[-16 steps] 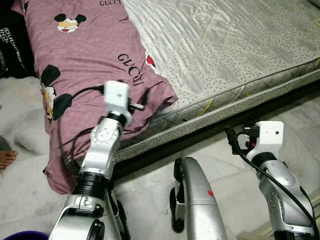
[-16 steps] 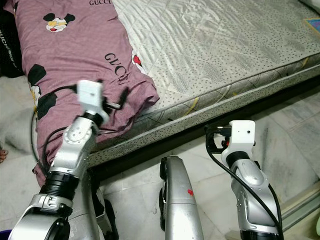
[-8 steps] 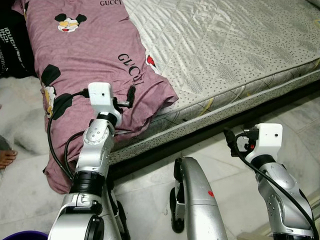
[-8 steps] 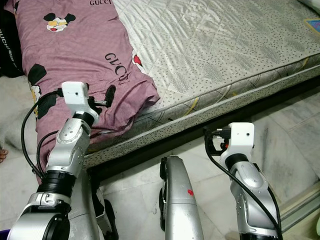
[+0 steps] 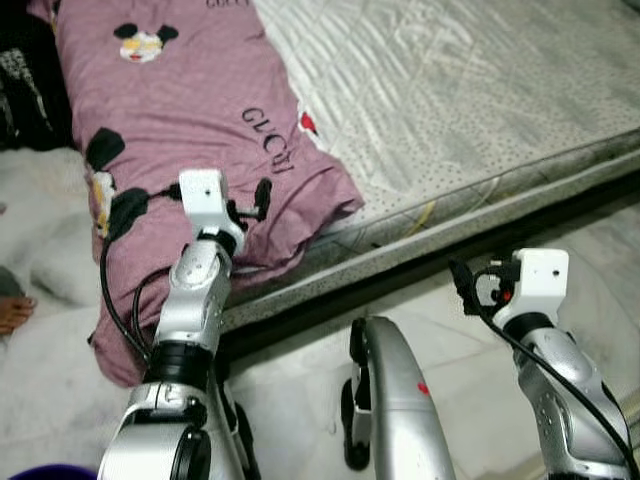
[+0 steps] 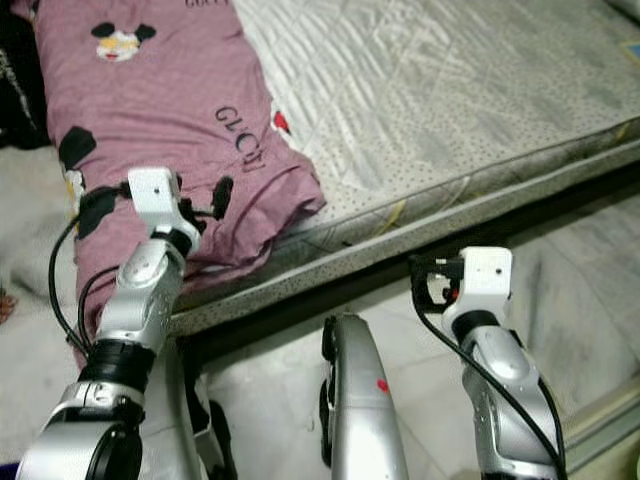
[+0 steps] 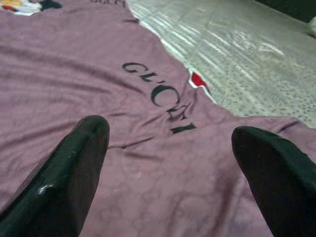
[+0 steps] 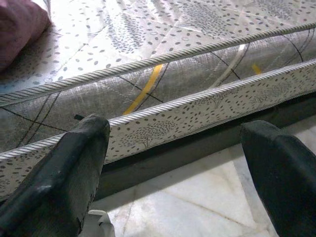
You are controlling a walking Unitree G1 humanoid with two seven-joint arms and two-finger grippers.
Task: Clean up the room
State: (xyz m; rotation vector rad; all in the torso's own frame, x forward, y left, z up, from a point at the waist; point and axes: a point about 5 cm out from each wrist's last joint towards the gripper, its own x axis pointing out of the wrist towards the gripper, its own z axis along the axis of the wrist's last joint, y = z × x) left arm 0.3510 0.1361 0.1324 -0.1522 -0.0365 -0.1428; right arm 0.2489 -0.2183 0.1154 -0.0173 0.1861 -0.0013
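A mauve blanket (image 5: pixel 180 110) with cartoon mouse prints and black lettering lies along the left part of the grey quilted mattress (image 5: pixel 480 90). Its lower end hangs over the mattress edge toward the floor. My left gripper (image 7: pixel 170 131) hovers open just above the blanket near its folded corner, with nothing between the fingers (image 5: pixel 263 190). My right gripper (image 8: pixel 175 126) is open and empty. It is held low over the floor, facing the mattress side (image 8: pixel 163 98).
A person's bare foot (image 5: pixel 12 312) rests at the far left on the pale marble floor (image 5: pixel 45 210). Dark fabric (image 5: pixel 25 90) lies beside the blanket's top. A purple rim (image 5: pixel 45 470) shows at the bottom left. Marble floor (image 5: pixel 300 370) runs along the bed.
My left arm drew back to the left, off the blanket's folded corner, then held there. The camera shifted slightly. The right arm has stayed put.
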